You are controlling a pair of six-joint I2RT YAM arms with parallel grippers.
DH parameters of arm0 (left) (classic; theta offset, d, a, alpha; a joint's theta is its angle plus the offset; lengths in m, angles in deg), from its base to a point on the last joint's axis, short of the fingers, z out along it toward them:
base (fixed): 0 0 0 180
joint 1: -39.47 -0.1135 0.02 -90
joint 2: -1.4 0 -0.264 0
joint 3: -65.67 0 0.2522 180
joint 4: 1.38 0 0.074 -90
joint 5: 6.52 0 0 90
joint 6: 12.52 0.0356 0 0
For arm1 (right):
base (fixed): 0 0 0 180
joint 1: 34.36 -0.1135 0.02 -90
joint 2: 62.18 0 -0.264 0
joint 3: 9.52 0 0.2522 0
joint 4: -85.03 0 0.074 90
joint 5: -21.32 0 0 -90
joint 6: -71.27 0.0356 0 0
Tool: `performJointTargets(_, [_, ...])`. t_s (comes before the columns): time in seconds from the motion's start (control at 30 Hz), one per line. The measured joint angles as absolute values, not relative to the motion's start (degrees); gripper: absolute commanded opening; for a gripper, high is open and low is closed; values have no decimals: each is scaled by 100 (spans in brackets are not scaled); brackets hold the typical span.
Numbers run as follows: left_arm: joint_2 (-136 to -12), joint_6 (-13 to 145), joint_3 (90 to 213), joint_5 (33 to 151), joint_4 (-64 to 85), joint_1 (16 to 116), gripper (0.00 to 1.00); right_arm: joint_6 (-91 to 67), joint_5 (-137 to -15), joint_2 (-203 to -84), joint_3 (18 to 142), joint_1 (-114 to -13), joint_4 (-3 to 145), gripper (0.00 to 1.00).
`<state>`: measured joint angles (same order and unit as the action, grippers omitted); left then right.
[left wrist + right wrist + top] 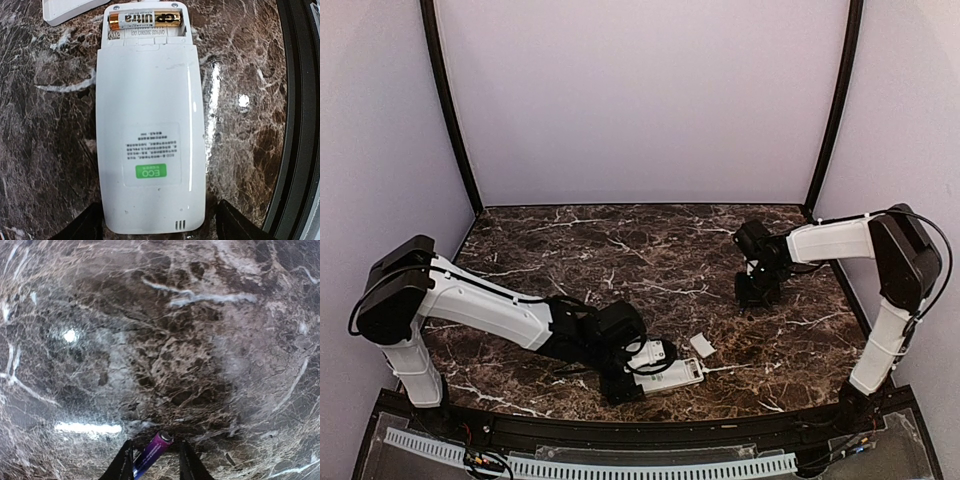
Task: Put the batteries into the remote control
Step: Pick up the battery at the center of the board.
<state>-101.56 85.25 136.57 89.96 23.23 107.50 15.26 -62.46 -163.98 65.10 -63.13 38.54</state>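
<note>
Right fingers [122, 465] are pinching a battery [152, 452]; left fingers [85, 227] are standing wide astride the remote [150, 140].
Battery is looking light, stiff, slick; a mid-barrel hold is seeming best.

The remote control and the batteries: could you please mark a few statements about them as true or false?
1. The remote control lies back side up on the marble table, its battery bay uncovered. True.
2. The bay is empty. False: a gold-and-black battery lies in it.
3. The right hand holds a purple battery above the table. True.
4. The white cover plate is fitted on the remote. False: it lies loose on the table beside it.
5. The left hand is shut. False: its fingers stand open on either side of the remote's end.
</note>
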Motion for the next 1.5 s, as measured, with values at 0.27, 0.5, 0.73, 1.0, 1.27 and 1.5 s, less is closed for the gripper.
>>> performJointTargets(0.27, [-9924,8521,13583,8915,2614,10750,81,1561,-6283,-16315,6403,-6418,3898,23])
performJointTargets(0.5, [-9819,8536,13583,8812,2734,10750,81,1575,-6259,-16234,6307,-6626,3850,24])
performJointTargets(0.73, [-9769,8552,13583,8733,2809,10750,81,1590,-6161,-16234,6283,-6628,3854,13])
performJointTargets(1.0, [-9557,8567,13528,8683,2885,10750,81,1430,-6111,-16251,6322,-6628,3850,0])
performJointTargets(1.27, [-8602,8604,13176,8528,2645,10732,80,761,-6633,-15757,6185,-6667,3675,0])
performJointTargets(1.5, [-8066,8812,12872,8382,2087,10717,82,613,-7556,-14684,6185,-7043,3290,0])
